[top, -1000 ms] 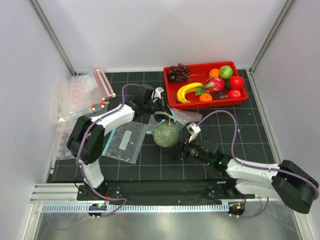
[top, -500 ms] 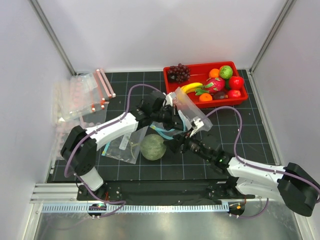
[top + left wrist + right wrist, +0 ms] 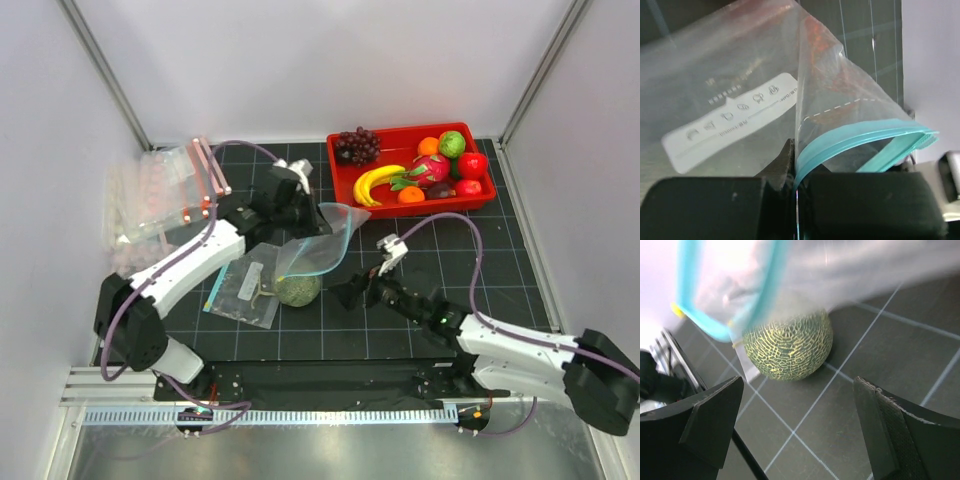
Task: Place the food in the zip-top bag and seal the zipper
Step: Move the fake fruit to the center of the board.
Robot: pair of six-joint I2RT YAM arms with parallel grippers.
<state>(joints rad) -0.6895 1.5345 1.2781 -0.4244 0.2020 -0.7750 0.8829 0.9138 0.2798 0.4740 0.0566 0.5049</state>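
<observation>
Just to the right of the melon (image 3: 298, 290), which lies on the worktop outside the zip-top bag (image 3: 318, 250), your right end effector (image 3: 348, 293) stands wide and empty, placed, I judge, to take hold of that fruit. Just above and behind the melon, your left end effector (image 3: 796, 165) is clamped tight on the zipper (image 3: 855, 137), hanging the bag so its mouth gapes for loading. Well beyond the melon, the banana (image 3: 372, 182) waits in the red tray (image 3: 400, 208).
</observation>
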